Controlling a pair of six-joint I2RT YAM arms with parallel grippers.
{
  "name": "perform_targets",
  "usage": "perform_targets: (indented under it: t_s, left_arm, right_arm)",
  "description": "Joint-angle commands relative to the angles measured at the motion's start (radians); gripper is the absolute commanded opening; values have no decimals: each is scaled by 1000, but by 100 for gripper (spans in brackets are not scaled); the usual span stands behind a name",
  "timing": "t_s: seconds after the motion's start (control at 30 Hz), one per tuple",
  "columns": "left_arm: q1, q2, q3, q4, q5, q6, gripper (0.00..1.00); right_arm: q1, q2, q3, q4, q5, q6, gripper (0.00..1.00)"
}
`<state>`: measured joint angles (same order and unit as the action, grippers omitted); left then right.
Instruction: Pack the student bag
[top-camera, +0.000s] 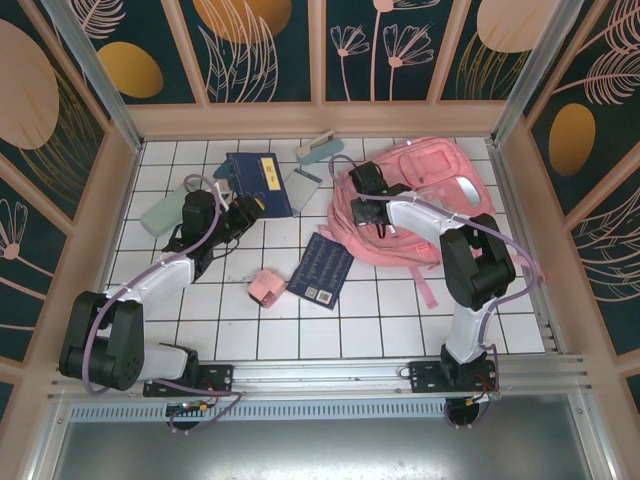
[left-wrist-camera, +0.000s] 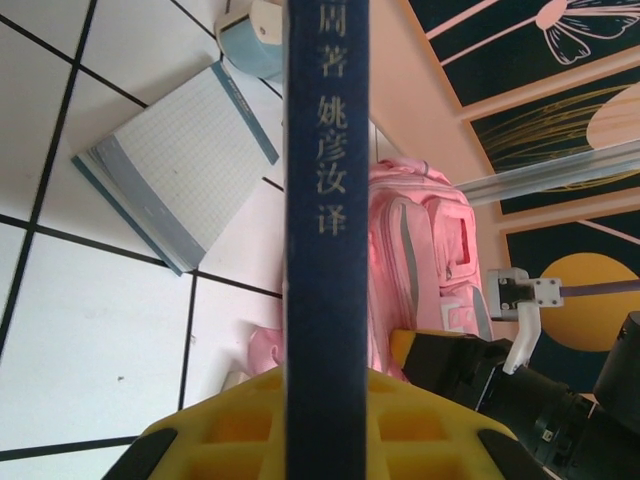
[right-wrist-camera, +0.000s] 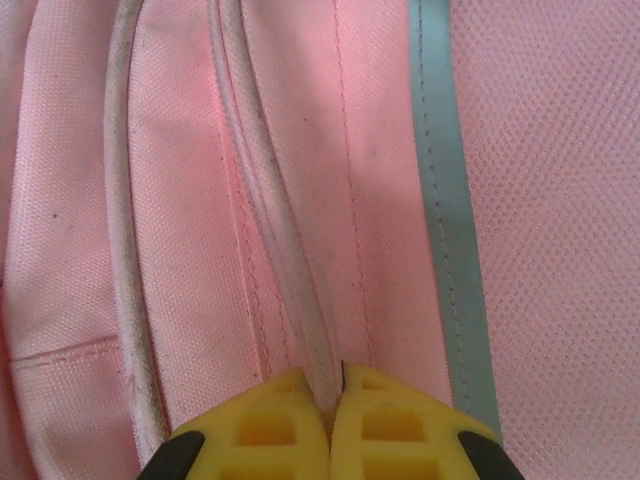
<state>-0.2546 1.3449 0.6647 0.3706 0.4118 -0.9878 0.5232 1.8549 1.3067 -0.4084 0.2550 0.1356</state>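
The student bag (top-camera: 430, 195) is a large pink backpack lying at the back right of the tiled table. My right gripper (top-camera: 358, 208) rests on its left edge. In the right wrist view that gripper (right-wrist-camera: 332, 388) is shut on a pale piped seam of the bag (right-wrist-camera: 290, 270), next to a pale reflective strip (right-wrist-camera: 440, 200). My left gripper (top-camera: 248, 206) is shut on a dark blue book (top-camera: 255, 180) left of the bag. Seen from the left wrist, the book's spine (left-wrist-camera: 326, 200) stands upright between the yellow fingers (left-wrist-camera: 230, 420), with the bag (left-wrist-camera: 430, 260) beyond it.
A mint pencil case (top-camera: 168, 208) lies far left. A small pink box (top-camera: 267, 288) and a dark blue booklet (top-camera: 323, 270) sit mid-table. A grey grid notebook (top-camera: 303, 185) (left-wrist-camera: 180, 165) and a teal and beige object (top-camera: 318, 150) lie at the back. Walls surround the table.
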Motion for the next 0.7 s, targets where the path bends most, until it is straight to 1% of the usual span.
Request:
perform_targets:
  t_s: [0.0,0.07,0.13,0.33,0.43,0.53,0.67]
  left_arm:
    - [-41,5,25,106,5,-28,0]
    - [-76,33,37,125,-37,-68,0]
    - [-113,78,57,179,-45,-104,0]
    - [-206,199,158,225,-87,-153,0]
    - [-255,264,208,246,-115,-181,0]
    - [-307,340,249,303,-133,-232,0]
    - [-374,467,359,340,-136,-265,0]
  right_arm:
    - [-8,-60,58,-26,49,-18,0]
    - [-18,-85,94,-45,43,-15,0]
    - [-44,-107,147,-77,8,0,0]
    - [-116,-163,262,-131,-97,22,0]
    - [-159,-190,309,-147,-167,46,0]
    - [-206,-215,345,-150,-265,79,0]
    - [-258,-236,372,-144,-380,120,0]
